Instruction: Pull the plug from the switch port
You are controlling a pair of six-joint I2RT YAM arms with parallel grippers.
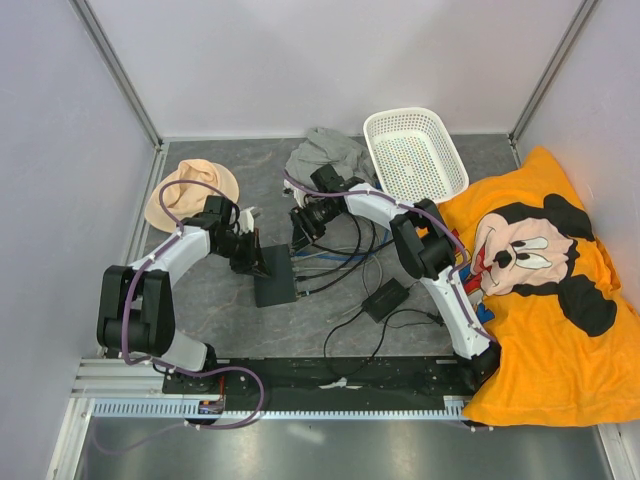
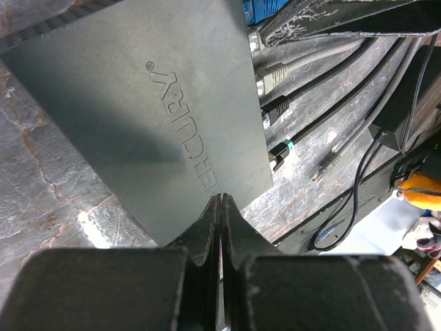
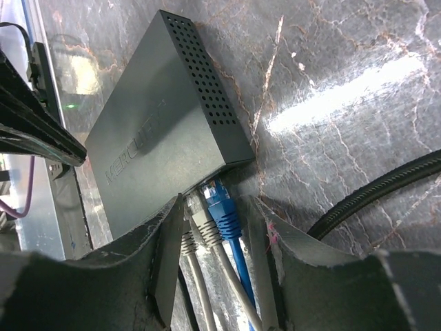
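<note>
The switch [image 1: 273, 280] is a flat black box in the middle of the table. It fills the left wrist view [image 2: 138, 103] and lies at upper left in the right wrist view [image 3: 158, 131]. My left gripper [image 2: 220, 201] is shut and empty, its tips hovering above the switch's top near a corner. My right gripper [image 3: 213, 214] is open. Its fingers straddle a blue plug [image 3: 224, 207] and a grey plug [image 3: 202, 222] at the port row. The blue plug's clear tip sits at the port face. I cannot tell how deep it is seated.
More grey and black plugs [image 2: 274, 105] sit along the port side, and a loose plug [image 2: 329, 160] lies on the table. A small power brick [image 1: 385, 298] with cords lies to the right. A white basket [image 1: 415, 150], a grey cloth [image 1: 325, 150], a hat [image 1: 190, 190] and an orange pillow [image 1: 530, 260] lie around.
</note>
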